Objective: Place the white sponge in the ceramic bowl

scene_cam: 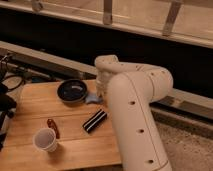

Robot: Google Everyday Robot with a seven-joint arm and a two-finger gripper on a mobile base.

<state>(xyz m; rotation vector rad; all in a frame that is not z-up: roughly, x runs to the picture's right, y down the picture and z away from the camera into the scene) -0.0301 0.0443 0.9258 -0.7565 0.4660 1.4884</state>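
Though partly hidden behind the white arm's wrist, sits low at the counter's far edge: gripper [101,92], just right of the sponge. It points nearly straight down; cannot tell whether it grips anything.

Touching or nearly touching that wrist: sponge [93,98], a pale blue pad seen against the counter [30,112], only its left part visible, the rest covered by the arm. Long axis hard to judge, seemingly running left to right.

Just left of the sponge, close enough to almost meet its edge: bowl [72,91], dark, glossy, upright, with nothing seen inside. So, from the gripper: sponge directly at or under it, bowl a short way further left along the same line.

Nearer the camera, well apart from that pair: a black bar [94,120] lying diagonally, a small red object [52,127], and a white cup [45,139] standing at the front left.

Judged from this: sponge not yet in the bowl; next, likely a short carry left over the rim.
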